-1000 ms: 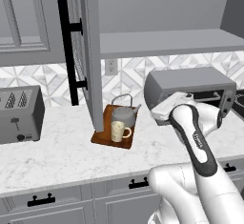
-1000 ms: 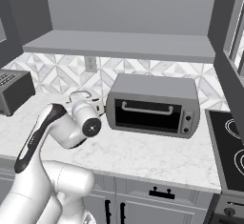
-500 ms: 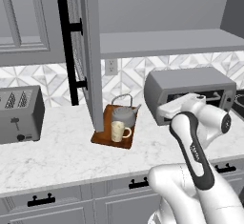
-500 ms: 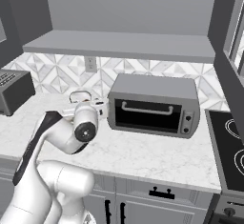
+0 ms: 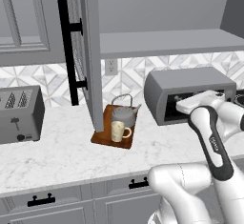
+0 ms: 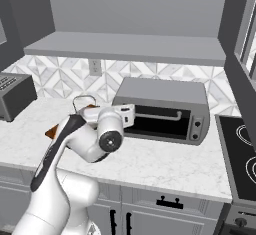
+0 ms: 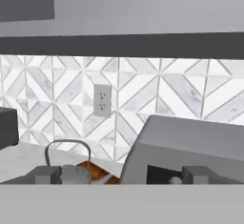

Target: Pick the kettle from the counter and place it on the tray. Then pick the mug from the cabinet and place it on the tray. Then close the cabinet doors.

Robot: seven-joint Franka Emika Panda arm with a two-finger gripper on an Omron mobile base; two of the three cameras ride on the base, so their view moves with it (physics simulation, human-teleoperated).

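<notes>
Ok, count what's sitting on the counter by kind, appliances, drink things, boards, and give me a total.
Appliances: 2, the toaster and the toaster oven
Drink things: 2, the kettle and the mug
Boards: 1, the tray under both
Total: 5

Marble surface (image 5: pixel 62 156) with three things on it
A toaster (image 5: pixel 19 115), the tray (image 5: pixel 107 139) and a toaster oven (image 5: pixel 190 94) are carried directly.
</notes>
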